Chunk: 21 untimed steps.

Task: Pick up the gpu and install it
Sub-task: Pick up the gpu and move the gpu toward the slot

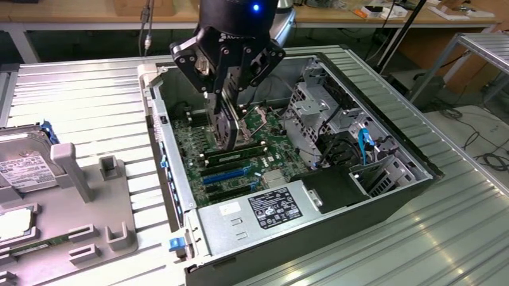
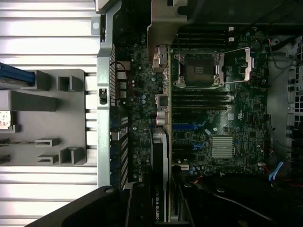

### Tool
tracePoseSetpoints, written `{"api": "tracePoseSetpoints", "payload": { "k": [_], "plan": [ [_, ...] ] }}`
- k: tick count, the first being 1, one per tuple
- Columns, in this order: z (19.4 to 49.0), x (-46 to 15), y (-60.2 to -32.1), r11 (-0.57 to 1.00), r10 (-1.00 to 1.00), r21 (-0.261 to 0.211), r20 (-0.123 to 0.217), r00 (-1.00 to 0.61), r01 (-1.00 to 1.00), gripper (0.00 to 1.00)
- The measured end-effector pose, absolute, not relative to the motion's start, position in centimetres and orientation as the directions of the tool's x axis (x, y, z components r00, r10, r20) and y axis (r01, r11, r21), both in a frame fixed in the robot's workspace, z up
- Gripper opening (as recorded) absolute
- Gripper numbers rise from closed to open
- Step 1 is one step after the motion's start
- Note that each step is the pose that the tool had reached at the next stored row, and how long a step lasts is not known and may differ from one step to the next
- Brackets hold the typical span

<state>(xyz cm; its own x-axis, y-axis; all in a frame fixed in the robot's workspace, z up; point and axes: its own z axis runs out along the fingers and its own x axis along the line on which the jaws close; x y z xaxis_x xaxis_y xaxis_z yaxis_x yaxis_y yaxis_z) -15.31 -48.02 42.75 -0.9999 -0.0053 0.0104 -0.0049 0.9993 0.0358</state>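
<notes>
The gpu [image 1: 226, 128] hangs upright on edge, a thin dark card, inside the open computer case [image 1: 374, 107]. My gripper [image 1: 226, 94] is shut on its upper edge, straight above the green motherboard [image 1: 189, 143]. The card's lower end is well above the board, just behind the blue expansion slots [image 1: 226, 177]. From the wrist I see the gpu [image 2: 162, 156] edge-on, running away from my gripper [image 2: 163, 210] to its silvery bracket [image 2: 165, 23] by the case's rear wall. The card lies beside the CPU socket [image 2: 196, 68].
A grey fixture tray [image 1: 87, 202] sits at the exterior view's left, holding a hard drive [image 1: 24, 164] and a green memory stick [image 1: 40, 244]. In the case, the power supply [image 1: 263, 208] is at the front and a drive cage [image 1: 318, 113] with cables is on the right.
</notes>
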Motion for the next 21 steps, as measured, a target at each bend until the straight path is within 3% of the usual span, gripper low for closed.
{"api": "tracePoseSetpoints", "payload": {
  "k": [21],
  "plan": [
    [42.8, -10.7, -48.0, 0.999, -0.005, 0.036, 0.012, -1.000, -0.005, 0.27]
  ]
}}
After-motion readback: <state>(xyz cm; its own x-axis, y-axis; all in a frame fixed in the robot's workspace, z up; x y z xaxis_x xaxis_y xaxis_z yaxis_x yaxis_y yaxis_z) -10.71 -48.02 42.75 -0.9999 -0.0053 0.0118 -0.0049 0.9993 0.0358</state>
